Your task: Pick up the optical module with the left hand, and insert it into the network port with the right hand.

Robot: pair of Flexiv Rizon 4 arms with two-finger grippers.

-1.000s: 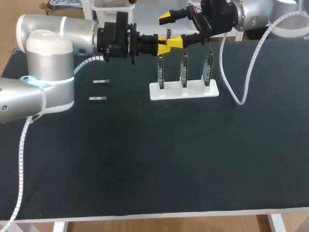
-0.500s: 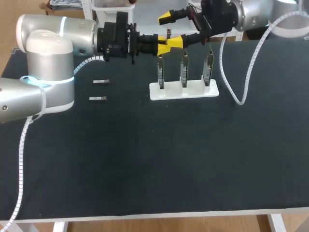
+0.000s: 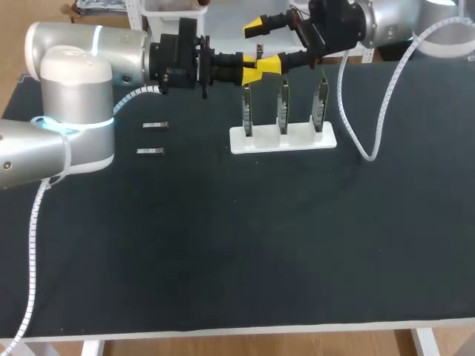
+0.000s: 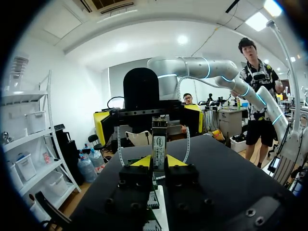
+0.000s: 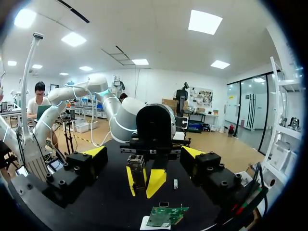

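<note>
Optical module (image 4: 159, 142), gripped by the left claw (image 3: 249, 68) above the white stand (image 3: 282, 139), is offered to the right claw (image 3: 262, 47), fingers spread wide; handover is judged under way, with a squared closing called for next.

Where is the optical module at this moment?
In the head view, the optical module is at the table's far middle, gripped by the left gripper. It sits above and behind the white stand, facing the open right gripper.
</note>
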